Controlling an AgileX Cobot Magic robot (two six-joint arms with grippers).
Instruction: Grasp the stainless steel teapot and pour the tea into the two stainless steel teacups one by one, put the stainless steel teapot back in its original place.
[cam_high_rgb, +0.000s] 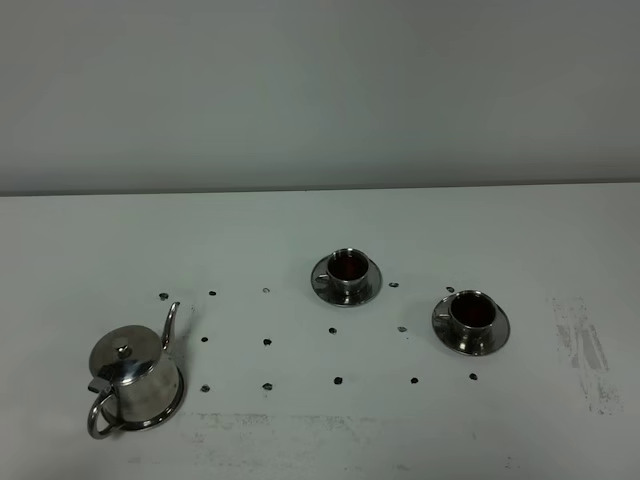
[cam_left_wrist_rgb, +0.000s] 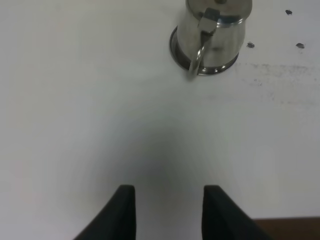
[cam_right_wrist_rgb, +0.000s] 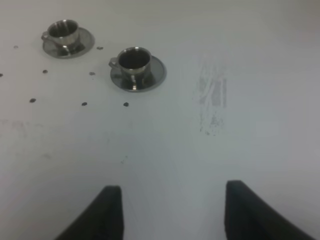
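I work over a white table (cam_high_rgb: 300, 220) that runs back to a plain pale grey wall (cam_high_rgb: 320, 90); the surface is matte, marked with a loose grid of small dark dots (cam_high_rgb: 268, 342) and a smear of grey scuffs (cam_high_rgb: 585, 350) towards my right side; fainter scuffing lies along the near edge.

The stainless steel teapot (cam_high_rgb: 135, 380) stands upright on its round steel plate (cam_high_rgb: 178, 405) at the near left, lid on, spout towards the wall, loop handle towards me; the far teacup (cam_high_rgb: 348, 266) sits on its saucer (cam_high_rgb: 372, 290) near the middle of the table, and the near teacup (cam_high_rgb: 472, 310) on its saucer (cam_high_rgb: 497, 335) to the right of it, well apart from the pot; both cups hold dark reddish tea (cam_high_rgb: 348, 264).

My left gripper (cam_left_wrist_rgb: 165, 190) hovers over bare table short of the pot's handle, fingers spread, nothing between them; my right gripper (cam_right_wrist_rgb: 170, 190) hangs over bare table near the scuffs, fingers spread wide and empty.
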